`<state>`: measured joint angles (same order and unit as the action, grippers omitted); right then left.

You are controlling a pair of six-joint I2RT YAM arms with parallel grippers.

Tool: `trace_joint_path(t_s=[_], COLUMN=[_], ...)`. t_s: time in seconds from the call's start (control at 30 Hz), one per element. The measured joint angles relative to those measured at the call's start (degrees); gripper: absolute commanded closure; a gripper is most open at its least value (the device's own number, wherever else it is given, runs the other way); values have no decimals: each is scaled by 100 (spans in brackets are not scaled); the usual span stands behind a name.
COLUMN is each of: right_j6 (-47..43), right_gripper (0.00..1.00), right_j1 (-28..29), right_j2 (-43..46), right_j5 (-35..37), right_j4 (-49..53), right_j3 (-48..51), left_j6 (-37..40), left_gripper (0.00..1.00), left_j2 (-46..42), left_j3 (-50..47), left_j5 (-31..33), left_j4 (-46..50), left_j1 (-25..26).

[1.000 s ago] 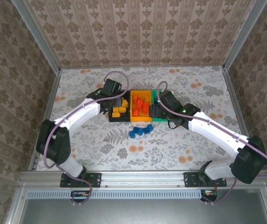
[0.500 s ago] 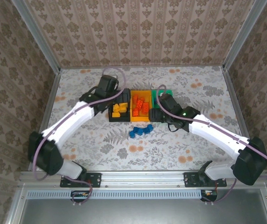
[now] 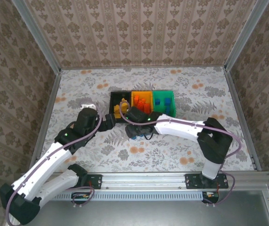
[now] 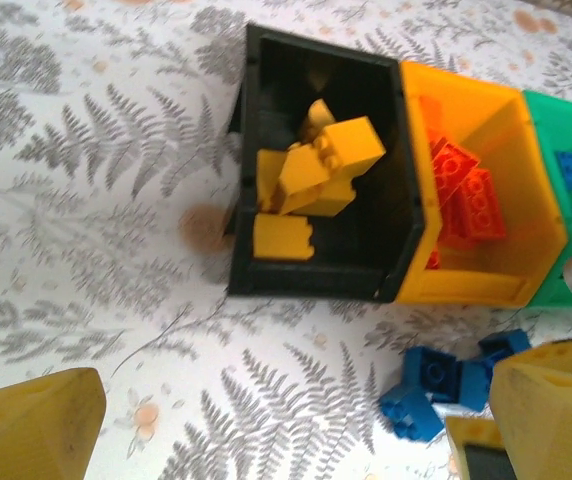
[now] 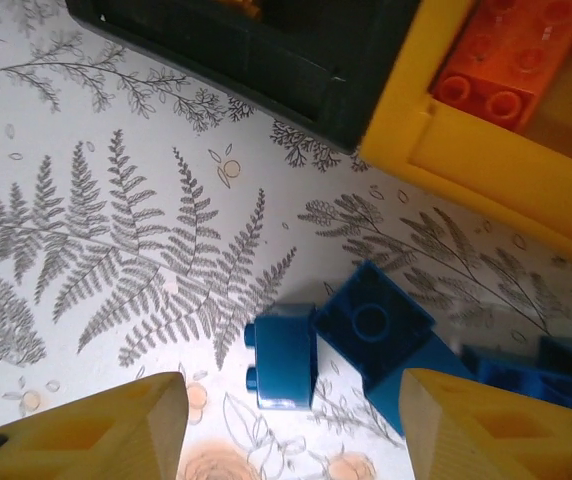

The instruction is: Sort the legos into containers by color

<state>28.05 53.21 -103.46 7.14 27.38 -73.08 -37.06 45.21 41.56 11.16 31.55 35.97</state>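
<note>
Legos (image 4: 316, 170) sit mostly sorted: yellow in black bin (image 4: 316, 282), red-orange bricks (image 4: 466, 195) in orange bin (image 4: 466, 285), some blue in green bin (image 4: 544, 115); loose blue bricks (image 5: 371, 325) lie on the table (image 5: 116, 200) below the right gripper (image 5: 296, 430), parted and empty; left gripper (image 4: 286, 425) wide, empty.

Top view: right arm (image 3: 181, 127) covers part of the blue bricks (image 3: 134, 135). Right wrist view: black bin (image 5: 266, 60), orange bin (image 5: 466, 150) cut by top edge. Left wrist view: green bin (image 4: 556, 140) cut at right.
</note>
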Motion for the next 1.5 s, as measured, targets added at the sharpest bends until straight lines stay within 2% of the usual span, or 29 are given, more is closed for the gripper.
trace_joint_path(t_s=[0.17, 0.47, 0.87, 1.17, 1.33, 1.5], right_j6=[20, 63, 107, 210, 219, 221], right_gripper=[47, 57, 58, 74, 77, 77], right_j1=[59, 203, 308, 286, 282, 229], right_j2=[-354, -538, -903, -1104, -831, 282], right_j5=[15, 0, 122, 297, 291, 367], right_j4=[24, 66, 258, 304, 186, 155], right_j3=[-133, -157, -420, -586, -365, 42], left_j6=[-120, -155, -155, -155, -155, -155], left_gripper=[0, 0, 0, 0, 0, 0], left_j2=[-216, -221, -221, -221, -221, -203], left_j3=[-201, -249, -282, -330, -334, -358], left_j5=[94, 107, 61, -28, -109, -293], left_j4=[216, 273, 275, 271, 264, 153], left_j1=[-39, -225, -393, -457, -457, -457])
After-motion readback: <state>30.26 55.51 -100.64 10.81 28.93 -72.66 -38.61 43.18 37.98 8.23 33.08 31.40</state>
